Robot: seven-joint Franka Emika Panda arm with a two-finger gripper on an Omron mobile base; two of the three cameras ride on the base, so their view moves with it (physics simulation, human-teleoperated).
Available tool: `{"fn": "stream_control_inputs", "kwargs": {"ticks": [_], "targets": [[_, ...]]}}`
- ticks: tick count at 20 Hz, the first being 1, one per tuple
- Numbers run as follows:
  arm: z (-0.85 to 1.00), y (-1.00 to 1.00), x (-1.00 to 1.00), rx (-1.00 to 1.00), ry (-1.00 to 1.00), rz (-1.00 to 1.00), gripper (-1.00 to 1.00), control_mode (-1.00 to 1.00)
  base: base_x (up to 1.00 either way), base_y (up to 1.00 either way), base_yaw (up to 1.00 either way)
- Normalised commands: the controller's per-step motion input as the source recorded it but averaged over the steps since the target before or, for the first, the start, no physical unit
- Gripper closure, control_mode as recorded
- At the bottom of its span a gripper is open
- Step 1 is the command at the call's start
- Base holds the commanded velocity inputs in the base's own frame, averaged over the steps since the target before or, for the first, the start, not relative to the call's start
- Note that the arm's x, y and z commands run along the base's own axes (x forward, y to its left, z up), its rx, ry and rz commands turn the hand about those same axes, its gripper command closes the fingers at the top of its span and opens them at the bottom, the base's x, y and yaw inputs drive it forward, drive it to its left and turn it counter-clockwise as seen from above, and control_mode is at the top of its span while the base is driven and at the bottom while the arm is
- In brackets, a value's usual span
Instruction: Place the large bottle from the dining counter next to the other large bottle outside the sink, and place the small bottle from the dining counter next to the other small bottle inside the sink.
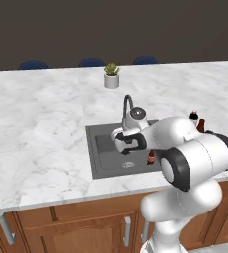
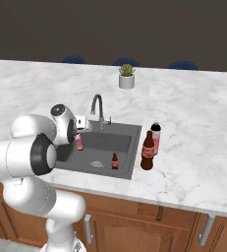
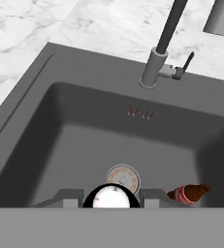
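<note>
I had the gripper (image 2: 78,140) over the sink (image 2: 129,129), jaws clamped on the small bottle (image 2: 78,141) — pale body, reddish band, held upright above the basin floor on the side away from the two tall bottles. In the hand view its round white cap (image 3: 111,197) sat between the finger tips, with the drain (image 3: 123,176) just beyond it.

The other small bottle (image 2: 115,161) stood in the basin near the front wall; in the hand view it appeared as a small brown bottle with a red label (image 3: 188,193), off to one side of the held one and apart from it.

The large bottle (image 2: 147,151), dark brown with a long neck, stood on the dining counter (image 2: 193,123) just outside the sink rim, beside the other large bottle (image 2: 156,138) with the pink label. I judged that half of the task done.

Handling, as I judged it: the small bottle looked rigid, light and smooth-walled, so it could slip or rotate in a two-finger grip. Its narrow base looked prone to tipping on release — it called for lowering until the base met the basin floor before opening. The body just below the cap appeared the sound place to hold.
</note>
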Motion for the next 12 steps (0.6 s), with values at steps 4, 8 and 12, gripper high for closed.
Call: {"fn": "stream_control_inputs", "kwargs": {"ticks": [4,8,12], "targets": [[-0.23,0.00,0.00,0.00,0.00,0.01,1.00,-1.00,0.00,0.00,0.00],[-0.23,0.00,0.00,0.00,0.00,0.00,1.00,-1.00,0.00,0.00,0.00],[-0.05,0.00,0.00,0.00,-0.01,0.01,1.00,-1.00,0.00,0.00,0.00]]}}
